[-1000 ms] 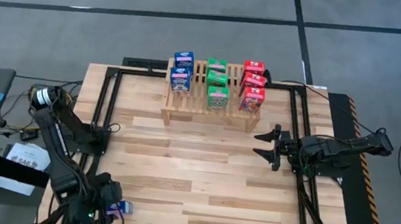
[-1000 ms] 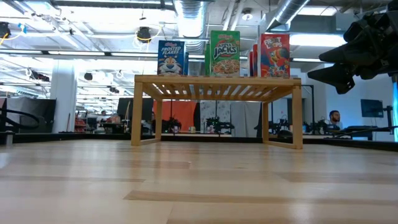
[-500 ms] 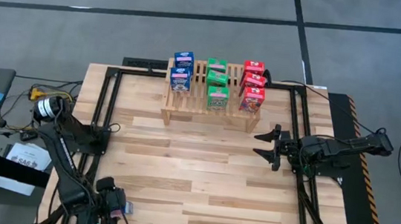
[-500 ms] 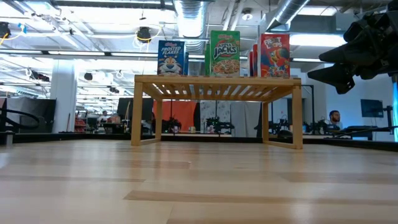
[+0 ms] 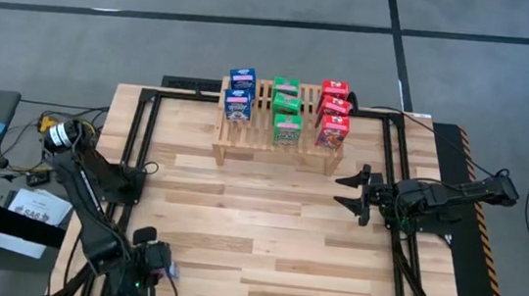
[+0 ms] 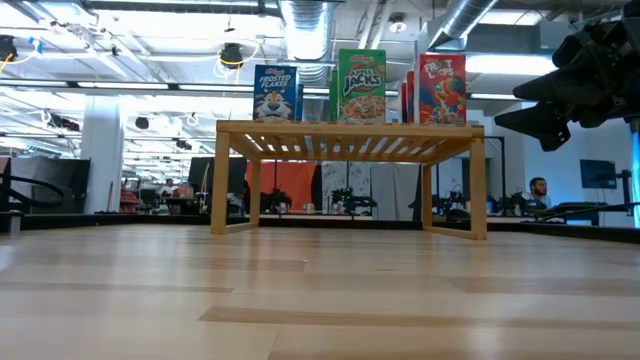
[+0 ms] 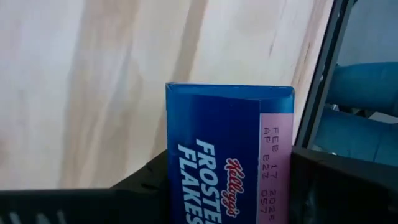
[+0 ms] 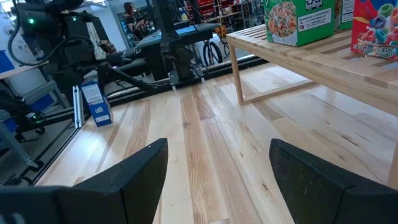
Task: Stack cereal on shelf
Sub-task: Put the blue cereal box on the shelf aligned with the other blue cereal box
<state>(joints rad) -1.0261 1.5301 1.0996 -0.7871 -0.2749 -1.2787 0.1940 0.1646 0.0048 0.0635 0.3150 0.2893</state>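
Blue cardboard fills the left wrist view: a Frosted Flakes box sits clamped between the left gripper's 2 dark fingers, so that gripper is grasping it. In the high view the left gripper is at the lower left of the frame, near the front edge of the table, with a bit of blue box showing at its tip.

On the shelf, at the upper centre of the high view, stand 8 boxes in 3 columns: 2 blue boxes on the left, 3 green boxes in the middle, 3 red boxes on the right. The low view shows the front box of each column upright on the slatted top, blue, green and red from left to right.

The right gripper hangs over the right-hand part of the table, below and right of the shelf in the high view, well apart from it. Its 2 fingers are spread wide with nothing between them. In the right wrist view the held blue box shows small at the middle left.
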